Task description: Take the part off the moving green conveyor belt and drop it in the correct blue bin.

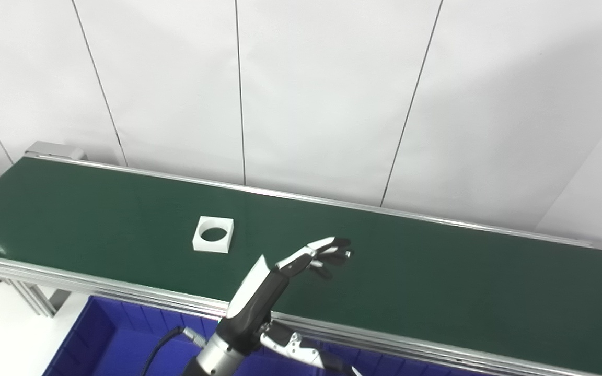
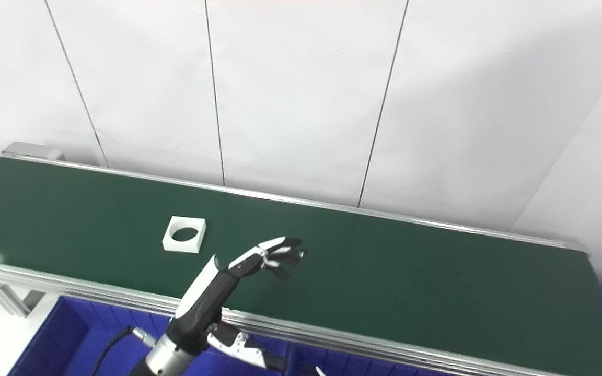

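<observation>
— On the belt [image 1: 437, 282], about midway across its width, lies the white square block [image 1: 213, 234] with a round hole.
— Looks light, stiff, smooth. My left robot hand [image 1: 301, 261] hovers beside it, spread wide, empty; I'd pinch opposite outer walls.

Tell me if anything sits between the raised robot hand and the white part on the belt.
Nothing visible does. Only bare green conveyor belt lies between the left robot hand, open above the belt, and the white square part with a round hole, which lies apart from it, further left.
</observation>
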`<move>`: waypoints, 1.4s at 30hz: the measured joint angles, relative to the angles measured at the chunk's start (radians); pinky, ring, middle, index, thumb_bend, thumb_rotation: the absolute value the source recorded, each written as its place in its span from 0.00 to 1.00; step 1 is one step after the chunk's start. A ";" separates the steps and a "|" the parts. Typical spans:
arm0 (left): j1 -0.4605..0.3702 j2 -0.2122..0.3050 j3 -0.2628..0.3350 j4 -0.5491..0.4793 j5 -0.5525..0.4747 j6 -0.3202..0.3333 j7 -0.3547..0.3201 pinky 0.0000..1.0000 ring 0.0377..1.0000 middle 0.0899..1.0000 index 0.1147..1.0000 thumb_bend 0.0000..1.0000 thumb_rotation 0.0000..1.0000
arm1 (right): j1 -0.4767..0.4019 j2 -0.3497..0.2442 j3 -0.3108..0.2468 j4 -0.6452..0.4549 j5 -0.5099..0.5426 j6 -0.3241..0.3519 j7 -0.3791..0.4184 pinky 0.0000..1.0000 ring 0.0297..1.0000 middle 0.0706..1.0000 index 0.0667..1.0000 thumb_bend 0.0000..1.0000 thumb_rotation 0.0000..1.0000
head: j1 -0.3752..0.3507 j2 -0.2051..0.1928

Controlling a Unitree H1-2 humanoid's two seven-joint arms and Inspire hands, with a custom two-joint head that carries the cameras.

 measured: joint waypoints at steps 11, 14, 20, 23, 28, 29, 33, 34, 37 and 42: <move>-0.207 0.052 0.083 0.014 0.165 -0.001 -0.058 0.58 0.75 0.83 0.89 1.00 0.20 | -0.001 0.003 0.003 -0.001 0.006 0.000 0.003 0.83 0.91 0.94 0.91 0.86 0.84 | -0.005 0.003; -0.272 0.082 0.082 0.075 0.208 -0.005 -0.058 0.58 0.74 0.82 0.88 1.00 0.21 | -0.001 0.004 0.002 -0.001 0.005 0.000 0.003 0.82 0.89 0.94 0.91 0.86 0.84 | -0.002 0.002; -0.382 0.159 0.038 0.185 0.276 -0.006 -0.037 0.60 0.74 0.82 0.87 1.00 0.22 | -0.001 0.005 0.003 0.001 0.000 0.000 0.002 0.78 0.86 0.93 0.91 0.88 0.84 | -0.002 0.002; -0.425 0.183 0.012 0.239 0.299 -0.009 -0.029 0.61 0.75 0.82 0.87 1.00 0.22 | -0.006 0.010 0.003 0.006 0.001 0.000 0.002 0.79 0.86 0.93 0.91 0.87 0.83 | -0.003 0.000; -0.487 0.202 0.007 0.327 0.330 -0.010 -0.038 0.62 0.75 0.81 0.86 1.00 0.23 | -0.008 0.017 0.006 0.008 0.000 0.000 0.002 0.79 0.87 0.93 0.92 0.84 0.82 | -0.008 0.000; -0.499 0.204 0.008 0.341 0.339 -0.009 -0.045 0.62 0.75 0.80 0.84 1.00 0.24 | -0.008 0.017 0.006 0.008 -0.001 0.000 0.002 0.80 0.87 0.93 0.91 0.84 0.81 | -0.009 0.000; -0.538 0.205 0.008 0.395 0.388 0.000 -0.067 0.59 0.73 0.77 0.83 1.00 0.25 | -0.011 0.017 0.013 0.008 -0.003 0.000 0.001 0.78 0.88 0.94 0.91 0.83 0.80 | -0.015 -0.002; -0.547 0.204 0.007 0.412 0.402 0.001 -0.069 0.59 0.73 0.77 0.83 1.00 0.25 | -0.011 0.017 0.015 0.008 -0.005 0.000 -0.001 0.78 0.88 0.93 0.91 0.83 0.80 | -0.015 -0.002; -0.561 0.204 0.005 0.460 0.427 0.014 -0.081 0.58 0.73 0.76 0.83 1.00 0.24 | -0.012 0.019 0.021 0.008 -0.009 0.000 -0.003 0.79 0.88 0.93 0.90 0.84 0.80 | -0.018 0.000; -0.580 0.203 0.003 0.543 0.452 0.042 -0.081 0.58 0.74 0.77 0.84 1.00 0.25 | -0.012 0.020 0.025 0.008 -0.017 0.000 -0.004 0.80 0.90 0.93 0.89 0.82 0.79 | -0.023 0.000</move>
